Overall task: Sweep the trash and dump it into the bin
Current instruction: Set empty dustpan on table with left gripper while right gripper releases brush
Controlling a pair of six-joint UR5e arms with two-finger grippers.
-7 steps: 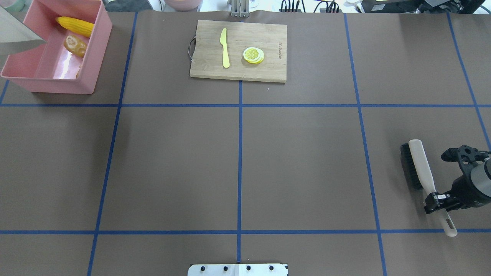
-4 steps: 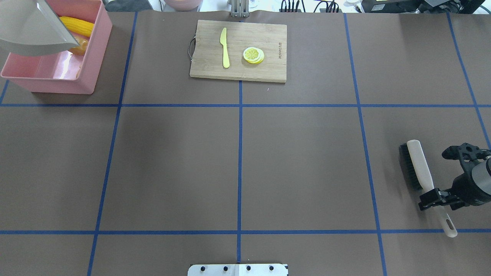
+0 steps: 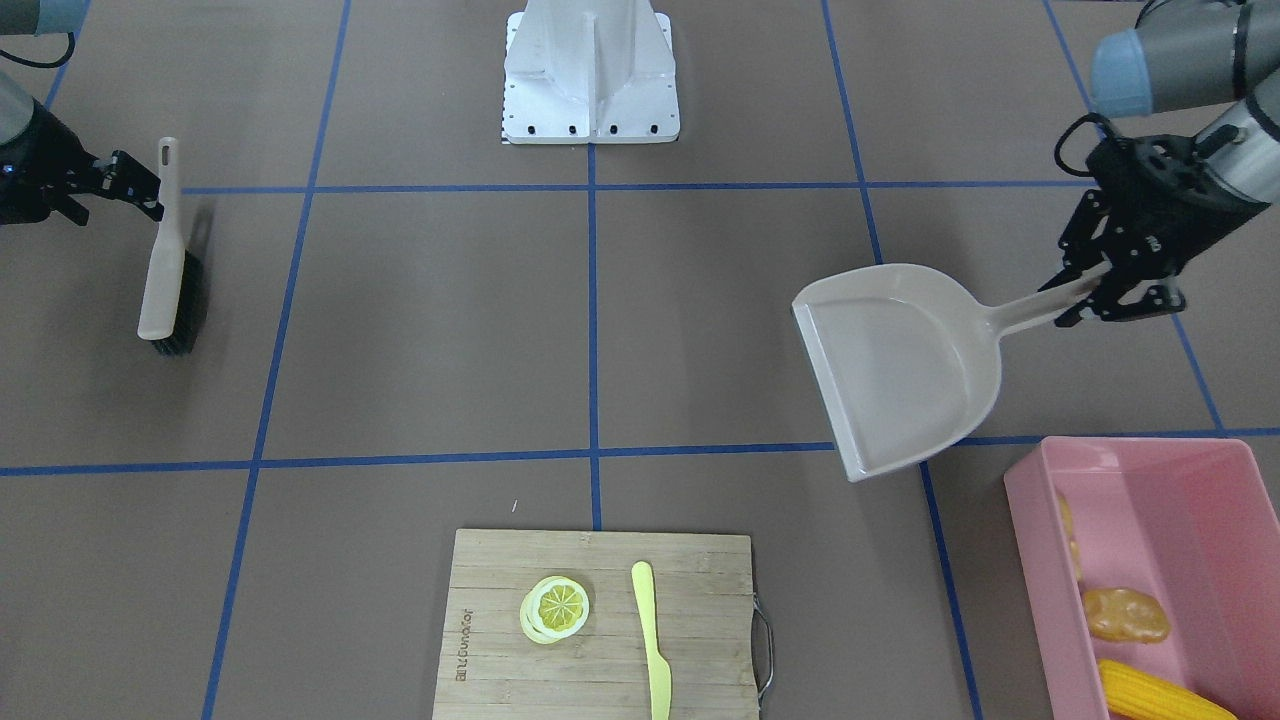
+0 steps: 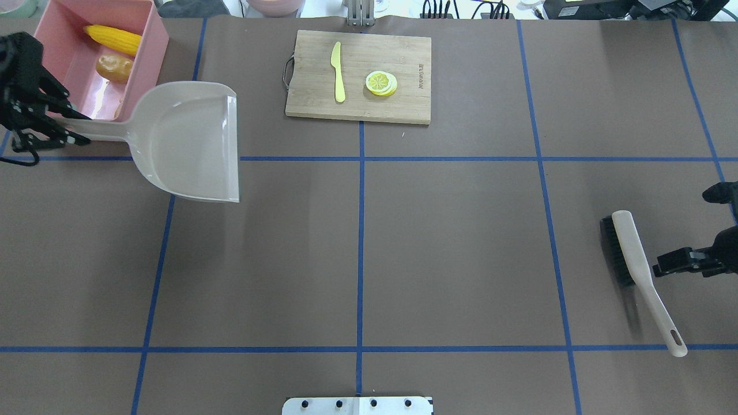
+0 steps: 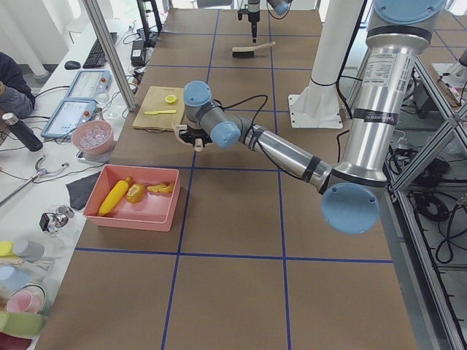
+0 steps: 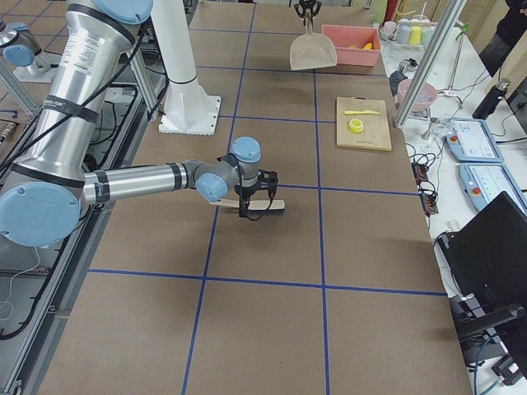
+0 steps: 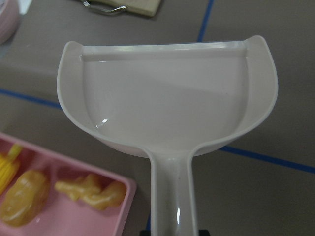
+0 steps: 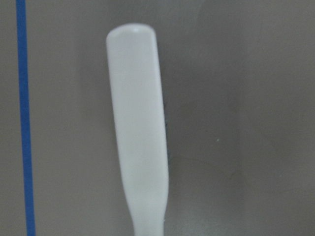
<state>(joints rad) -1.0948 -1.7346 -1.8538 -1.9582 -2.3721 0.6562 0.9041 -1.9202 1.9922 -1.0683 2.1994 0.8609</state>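
Presently in hand: by my reading, setting the emptied dustpan back down; the sweeping and tipping look done.
Right hand: by the worktop's right edge, jaws apparently parted just beside the handle of the brush, holding nothing; the brush lies on the worktop.
Left hand: clamped on the end of the dustpan's handle, toward the left edge; the pan seems held off the worktop, mouth turned toward the middle, nothing in it.
Doing it well: keep the pan level, lower it over bare worktop on the near side of the bin, and let go only once its base rests flat; a swing toward the far left corner could knock the bin's wall.
Trash: corn cob, potato-like lump and ginger root all lie inside the bin, at the far left corner.
In the way: nothing under the pan that I can see.
Far edge, middle: cutting board with lemon slice and yellow knife, well apart from the pan; best left alone.
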